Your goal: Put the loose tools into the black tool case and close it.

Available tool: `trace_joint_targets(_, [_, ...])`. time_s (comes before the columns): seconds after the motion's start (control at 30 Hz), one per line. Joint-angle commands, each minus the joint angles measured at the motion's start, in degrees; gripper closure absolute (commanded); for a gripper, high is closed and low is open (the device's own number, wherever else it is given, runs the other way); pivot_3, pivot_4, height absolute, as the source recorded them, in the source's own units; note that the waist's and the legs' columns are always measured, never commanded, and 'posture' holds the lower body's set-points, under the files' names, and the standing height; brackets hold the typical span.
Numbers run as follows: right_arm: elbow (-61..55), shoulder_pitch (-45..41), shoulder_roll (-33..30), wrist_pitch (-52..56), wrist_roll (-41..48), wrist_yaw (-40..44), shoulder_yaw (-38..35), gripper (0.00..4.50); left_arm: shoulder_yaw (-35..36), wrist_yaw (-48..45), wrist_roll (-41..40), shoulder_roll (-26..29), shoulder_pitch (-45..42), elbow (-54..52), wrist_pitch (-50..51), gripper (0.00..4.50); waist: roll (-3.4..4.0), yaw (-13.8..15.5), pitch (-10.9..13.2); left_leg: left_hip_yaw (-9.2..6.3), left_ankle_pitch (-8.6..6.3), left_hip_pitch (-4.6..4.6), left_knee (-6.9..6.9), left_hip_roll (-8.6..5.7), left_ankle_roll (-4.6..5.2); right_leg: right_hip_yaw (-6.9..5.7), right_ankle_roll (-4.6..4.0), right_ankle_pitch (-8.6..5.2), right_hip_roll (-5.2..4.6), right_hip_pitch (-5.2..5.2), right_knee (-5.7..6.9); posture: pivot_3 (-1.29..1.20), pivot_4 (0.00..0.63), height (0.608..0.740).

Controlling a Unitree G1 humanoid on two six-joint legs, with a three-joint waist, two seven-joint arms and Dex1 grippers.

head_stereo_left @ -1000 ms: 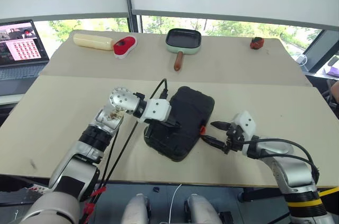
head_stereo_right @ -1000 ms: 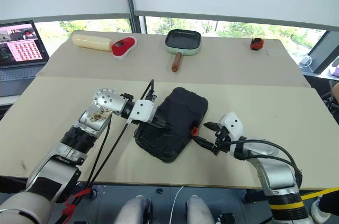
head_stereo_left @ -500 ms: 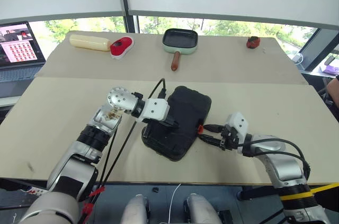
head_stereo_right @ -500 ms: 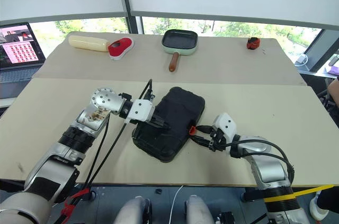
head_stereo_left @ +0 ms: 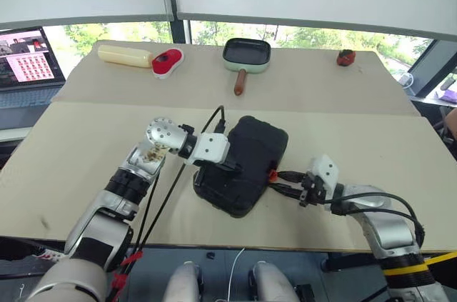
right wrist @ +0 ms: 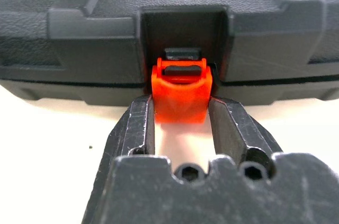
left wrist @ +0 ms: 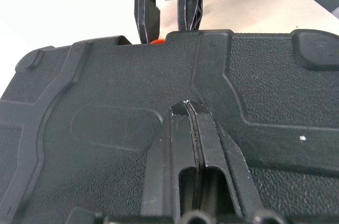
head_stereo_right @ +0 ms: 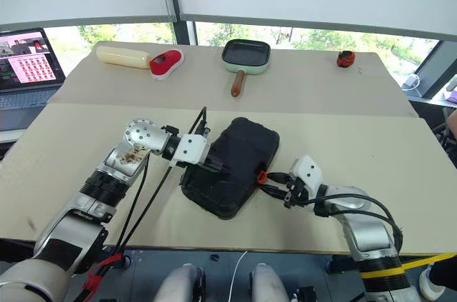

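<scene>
One black tool case (head_stereo_left: 243,165), lid down, lies on the near half of your tan table (head_stereo_left: 86,138), between your two arms. Your left gripper (left wrist: 189,108) rests on the lid with its fingers pressed together. Your right gripper (right wrist: 181,108) is at the case's front edge, its fingers pinching the orange latch (right wrist: 180,92) from both sides. Further items, along the far edge: one green frying pan (head_stereo_left: 247,56) with brown handle, one cream oblong object (head_stereo_left: 125,56), one red-and-white object (head_stereo_left: 168,61), one small red object (head_stereo_left: 346,57). One laptop (head_stereo_left: 25,59) stands beyond the table's left end.
</scene>
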Motion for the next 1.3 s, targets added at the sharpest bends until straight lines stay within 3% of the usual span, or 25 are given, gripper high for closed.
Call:
trace_joint_targets(0.03, [-2.9,0.7,-1.1,-0.3,1.7,0.2,-1.8,3.26,-2.3,-0.9,3.0,0.5,1.2,2.3,0.1,4.50,0.00,0.1,0.0,0.00,0.00,0.00,0.00,0.00,0.00,0.00,0.00,0.00,0.00,0.00,0.00,0.00,0.150,0.740])
trace_joint_targets(0.3, [-4.0,0.7,-1.2,1.8,2.4,-0.1,-0.8,3.26,-2.5,-0.9,3.1,-0.3,0.7,3.5,-0.7,4.50,0.00,0.5,0.0,0.00,0.00,0.00,0.00,0.00,0.00,0.00,0.01,-0.01,0.00,0.00,0.00,0.00,0.150,0.740])
trace_joint_targets(0.37, [-4.4,0.8,-1.5,2.2,2.0,-0.5,-0.7,2.26,-2.5,-0.9,3.1,-0.3,0.6,3.7,-0.8,4.50,0.00,0.6,0.0,0.00,0.00,0.00,0.00,0.00,0.00,0.00,0.01,-0.01,0.00,0.00,0.00,0.00,0.150,0.740])
trace_joint_targets(0.43, [-5.6,1.6,-2.6,3.1,1.6,-1.3,-1.6,1.69,-2.5,-0.9,3.2,-0.4,0.7,3.8,-1.0,4.50,0.00,0.7,0.0,0.00,0.00,0.00,0.00,0.00,0.00,0.00,0.01,-0.01,0.00,0.00,0.00,0.00,0.150,0.740])
trace_joint_targets(0.5, [-6.8,3.0,-4.2,4.2,2.5,-1.1,-3.3,1.69,-2.6,-0.8,3.3,-0.5,0.7,4.1,-1.2,4.50,-0.01,0.9,0.0,0.00,0.00,0.00,0.00,-0.01,0.00,0.00,0.01,-0.01,-0.01,0.00,0.00,0.00,0.150,0.740])
trace_joint_targets(0.6, [-6.9,5.2,-5.9,3.7,2.8,-0.5,-4.5,2.38,-2.7,-0.5,3.4,-0.7,1.0,4.0,-1.4,4.50,-0.01,1.1,0.0,0.01,-0.01,-0.02,0.00,-0.02,0.01,-0.01,0.00,-0.01,-0.03,0.00,-0.03,0.00,0.150,0.740])
trace_joint_targets(0.8, [-3.4,5.5,-5.2,1.5,-1.3,-2.1,-1.3,4.41,-2.9,0.1,3.6,-1.6,1.0,3.8,-1.4,4.50,-0.02,1.1,0.0,0.01,-0.01,-0.01,0.01,-0.02,0.01,-0.01,0.10,-0.07,-0.03,0.01,-0.04,0.00,0.150,0.740])
trace_joint_targets(1.13, [1.1,-0.4,-0.6,-0.7,-6.6,-6.2,4.2,4.47,-3.0,-0.1,4.0,-2.0,0.1,4.9,-2.1,4.50,-0.02,1.1,0.0,0.01,-0.01,0.00,0.02,-0.03,0.01,-0.02,0.12,-0.08,-0.05,0.03,-0.05,0.00,0.150,0.740])
trace_joint_targets(1.3, [-0.9,0.2,0.6,-0.4,-5.2,-5.9,4.1,4.47,-3.1,-0.1,4.0,-2.6,-0.1,4.8,-1.9,4.50,-0.02,1.1,0.0,0.01,-0.01,0.01,0.02,-0.03,0.01,-0.02,0.11,-0.06,-0.04,0.05,-0.04,0.00,0.150,0.740])
